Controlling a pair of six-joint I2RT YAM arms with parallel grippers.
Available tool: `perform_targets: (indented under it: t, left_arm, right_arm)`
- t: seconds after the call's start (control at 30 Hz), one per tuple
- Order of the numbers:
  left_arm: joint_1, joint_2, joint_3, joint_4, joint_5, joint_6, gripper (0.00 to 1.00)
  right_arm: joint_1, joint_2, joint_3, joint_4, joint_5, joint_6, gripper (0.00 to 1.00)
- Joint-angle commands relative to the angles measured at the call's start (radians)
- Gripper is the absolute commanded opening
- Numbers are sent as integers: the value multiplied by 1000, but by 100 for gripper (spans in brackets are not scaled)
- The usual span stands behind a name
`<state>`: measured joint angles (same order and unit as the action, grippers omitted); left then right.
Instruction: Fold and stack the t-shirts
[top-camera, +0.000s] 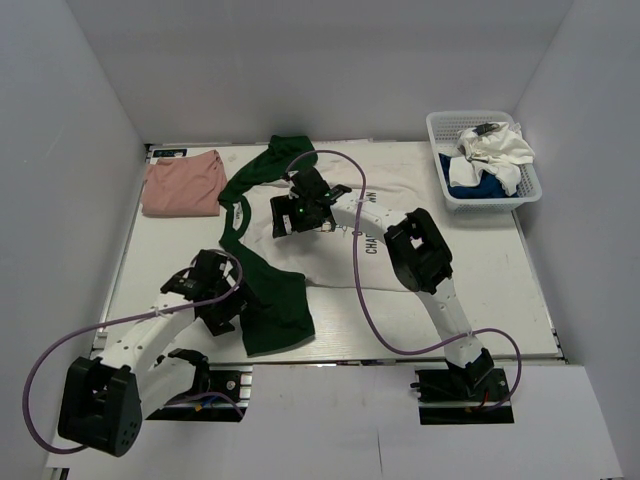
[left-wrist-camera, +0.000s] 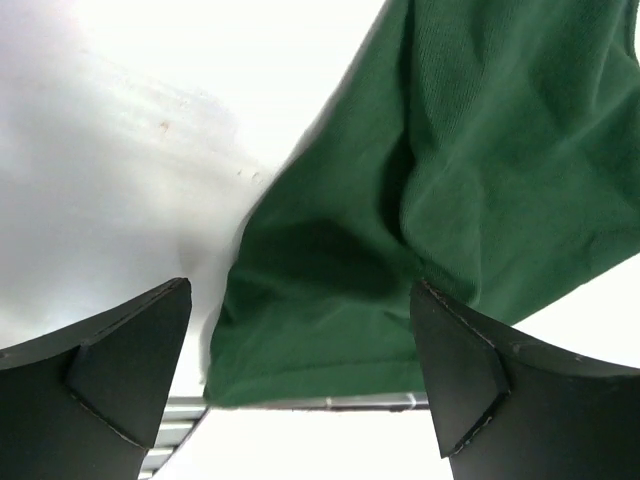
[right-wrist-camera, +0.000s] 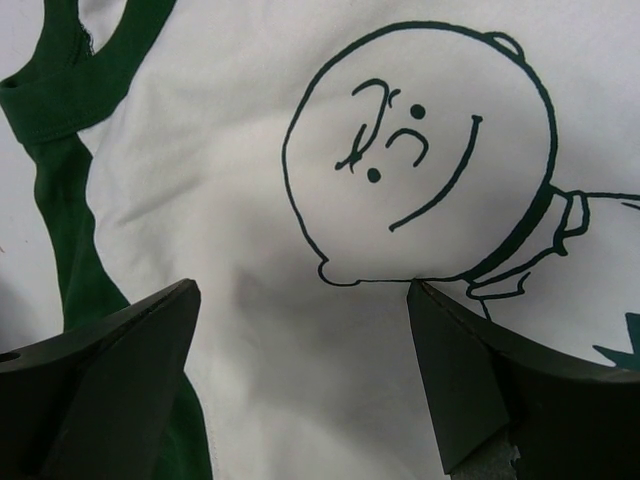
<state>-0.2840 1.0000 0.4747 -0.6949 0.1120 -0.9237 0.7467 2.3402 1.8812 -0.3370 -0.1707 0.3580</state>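
Note:
The white t-shirt (top-camera: 320, 258) with dark green sleeves lies spread face up mid-table, its cartoon face print (right-wrist-camera: 420, 150) and green collar (right-wrist-camera: 60, 90) filling the right wrist view. My right gripper (top-camera: 280, 216) (right-wrist-camera: 300, 370) hovers open just above the chest, near the collar, holding nothing. The near green sleeve (top-camera: 275, 315) (left-wrist-camera: 450, 200) reaches the table's front edge. Beside that sleeve's hem my left gripper (top-camera: 228, 300) (left-wrist-camera: 300, 360) is open and empty. A salmon-pink t-shirt (top-camera: 182, 184) lies folded at the far left.
A white lattice basket (top-camera: 437, 125) stands at the far right holding a crumpled white t-shirt (top-camera: 495, 148) and a blue one (top-camera: 475, 185). The table's metal front rail (left-wrist-camera: 330, 403) shows just past the sleeve hem. Purple cables loop over both arms.

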Motion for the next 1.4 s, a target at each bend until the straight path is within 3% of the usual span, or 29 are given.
perform_targets:
  t: [0.0,0.2,0.37,0.5,0.7,0.77,0.9,0.97,1.0,1.1,1.17,1.37]
  left_arm:
    - [-4,-3,94,-116,-32,26,100]
    - [-14,6,126,-159,-41,49,100]
    - [-43,37,150,-169,-3,62,89]
    - [-76,141,160,-187,-15,62,83]
    - [-110,302,228,-178,-66,62,81]
    - [-130,342,237,-218,-103,62,76]
    - [-152,407,226,-288,-112,62,55]
    - [-165,455,226,-299,-101,62,39]
    - [-175,472,226,-320,-101,62,26]
    - [-185,491,217,-360,-101,52,15]
    - [-195,459,194,-397,-89,17,0]
    - [-214,252,182,-500,12,-44,0]
  right_arm:
    - [2,-21,-33,-33,25,-17,90]
    - [2,-33,-27,-36,40,-25,90]
    - [2,-28,-24,-42,43,-25,90]
    - [2,-28,-28,-42,45,-27,90]
    - [0,-39,-53,-33,48,-22,90]
    - [-1,-39,-56,-36,53,-22,90]
    - [-4,-54,-68,-39,69,-19,90]
    - [-4,-56,-76,-36,73,-17,90]
    - [-3,-62,-85,-33,76,-16,90]
    - [-7,-68,-105,-22,83,-14,90]
    - [-12,-65,-111,-20,86,-16,90]
    - [-32,-59,-125,-26,88,-5,90]
